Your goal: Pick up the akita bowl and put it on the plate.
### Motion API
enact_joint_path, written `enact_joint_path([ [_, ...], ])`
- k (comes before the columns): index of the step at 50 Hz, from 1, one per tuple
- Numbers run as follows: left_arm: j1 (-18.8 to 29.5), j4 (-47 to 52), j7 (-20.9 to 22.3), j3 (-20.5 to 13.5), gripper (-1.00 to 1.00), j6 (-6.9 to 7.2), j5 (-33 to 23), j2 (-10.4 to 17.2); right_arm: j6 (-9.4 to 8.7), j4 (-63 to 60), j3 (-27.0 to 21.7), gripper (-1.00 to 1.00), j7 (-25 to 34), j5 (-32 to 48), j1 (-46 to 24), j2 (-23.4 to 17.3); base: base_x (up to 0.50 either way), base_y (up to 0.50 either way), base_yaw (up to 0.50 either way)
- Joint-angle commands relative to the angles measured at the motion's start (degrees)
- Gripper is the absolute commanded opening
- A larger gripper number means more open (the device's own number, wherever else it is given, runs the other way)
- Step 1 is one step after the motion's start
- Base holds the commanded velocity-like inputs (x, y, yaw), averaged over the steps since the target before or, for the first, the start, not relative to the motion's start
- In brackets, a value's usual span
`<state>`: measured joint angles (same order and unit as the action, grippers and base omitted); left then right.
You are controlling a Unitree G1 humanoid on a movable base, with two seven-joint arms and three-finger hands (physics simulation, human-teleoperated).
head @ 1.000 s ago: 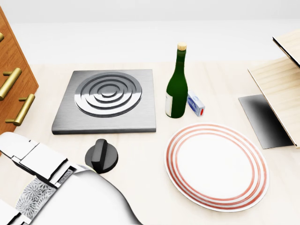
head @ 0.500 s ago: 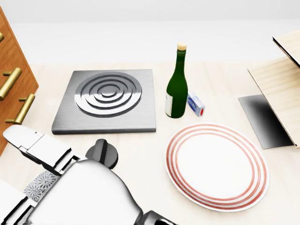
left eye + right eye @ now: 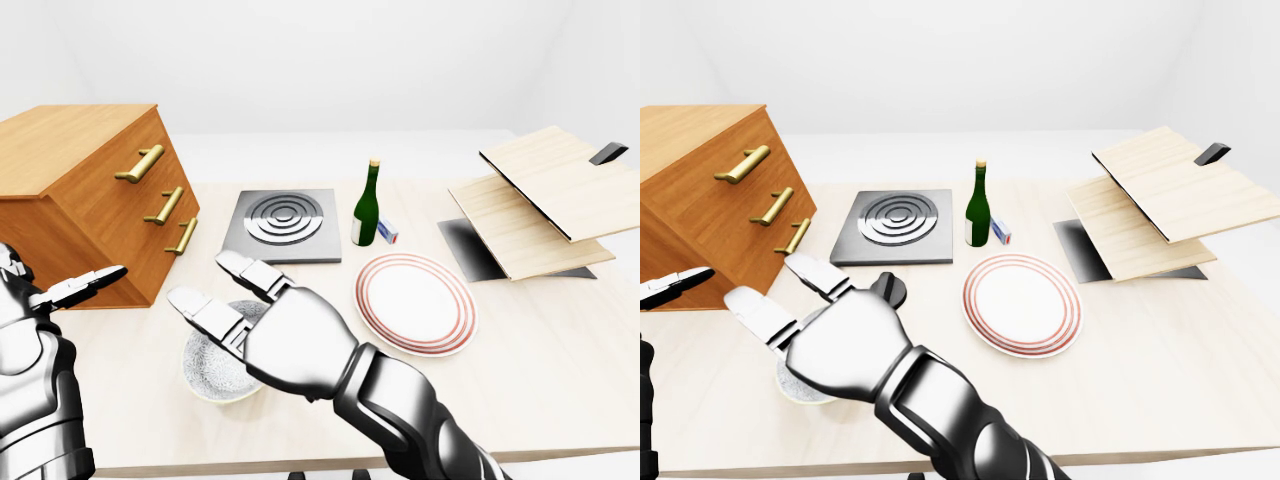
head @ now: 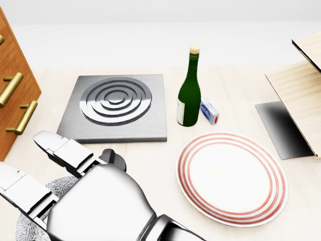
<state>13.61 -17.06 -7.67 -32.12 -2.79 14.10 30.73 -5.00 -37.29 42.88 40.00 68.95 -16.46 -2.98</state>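
The akita bowl (image 3: 208,372), white with a speckled grey inside, stands on the table at the lower left of the left-eye view. My right hand (image 3: 200,277) hovers just above it with its fingers (image 4: 65,148) spread and nothing held, and it hides most of the bowl. The head view shows only a patterned sliver of the bowl (image 4: 27,227). The white plate (image 4: 230,178) with red rings lies bare to the right of the hand. My left hand (image 3: 70,290) is raised at the far left, fingers apart and away from the bowl.
A grey burner plate (image 4: 115,105) lies above the hand, with a black knob (image 4: 118,157) half hidden by the fingers. A green bottle (image 4: 189,90) and a small blue box (image 4: 209,111) stand above the plate. A wooden drawer cabinet (image 3: 90,200) is left, tilted wooden boards (image 3: 540,195) right.
My right hand has slid up and right in the head view, its fingers now stretched over the bowl and covering part of the knob. The other things have not moved.
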Motion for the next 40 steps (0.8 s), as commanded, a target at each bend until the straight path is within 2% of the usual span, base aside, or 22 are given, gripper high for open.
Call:
enact_joint_path([
  [1,-0.1,0.0,0.1,0.0,1.00,-0.05,0.0,0.0,0.00,0.9,0.8,1.00,0.0,-0.1,0.3,-0.2,0.00,0.00,0.00],
  [8,-0.2,0.7,0.1,-0.2,1.00,0.56,0.0,0.0,0.00,1.0,2.6,1.00,0.0,0.2,0.8,-0.1,0.00,0.00,0.00],
  [11,-0.1,0.4,0.1,-0.2,1.00,0.26,0.0,0.0,0.00,1.3,2.9,1.00,0.0,0.7,1.6,0.4,0.00,0.00,0.00],
  [19,-0.1,0.5,0.2,-0.2,1.00,0.39,0.0,0.0,0.00,2.5,2.8,1.00,0.0,0.8,1.3,1.3,0.00,0.00,0.00],
  [25,-0.4,1.3,0.3,-0.4,1.00,1.03,0.1,0.0,0.00,3.9,1.7,1.00,0.0,1.6,3.1,2.6,0.00,0.00,0.00],
  [26,-0.2,0.6,0.4,-0.3,1.00,0.28,-0.1,-0.1,0.00,4.2,1.3,1.00,0.0,1.4,3.4,2.4,0.00,0.00,0.00],
  [28,-0.2,0.3,0.4,-0.2,1.00,-0.02,-0.1,-0.1,0.00,4.8,0.4,1.00,0.0,1.3,3.5,2.5,0.00,0.00,0.00],
  [31,-0.3,0.8,0.2,-0.2,1.00,0.24,-0.1,-0.1,0.00,6.0,-1.2,1.00,0.0,1.1,3.9,2.7,0.00,0.00,0.00],
  [34,-0.1,0.3,0.3,-0.1,1.00,-0.13,-0.2,-0.1,0.00,6.9,-2.0,1.00,0.0,1.3,4.6,3.2,0.00,0.00,0.00],
  [36,-0.1,0.1,0.3,0.0,1.00,-0.47,-0.2,-0.1,0.86,7.9,-3.2,1.00,0.0,1.4,4.9,4.0,0.00,0.00,0.00],
  [37,-0.2,0.4,0.3,-0.1,1.00,-0.21,-0.2,-0.1,1.74,8.3,-3.8,1.00,0.0,1.5,5.1,4.4,0.00,0.00,0.00],
  [39,-0.2,0.5,0.3,-0.1,1.00,-0.18,-0.2,-0.1,2.23,8.5,-4.1,1.00,0.0,1.7,5.3,4.7,0.00,0.00,0.00],
  [40,-0.2,1.1,0.2,-0.1,1.00,0.39,-0.1,0.0,2.87,9.2,-4.8,1.00,0.0,1.6,5.0,5.1,0.00,0.00,0.00],
])
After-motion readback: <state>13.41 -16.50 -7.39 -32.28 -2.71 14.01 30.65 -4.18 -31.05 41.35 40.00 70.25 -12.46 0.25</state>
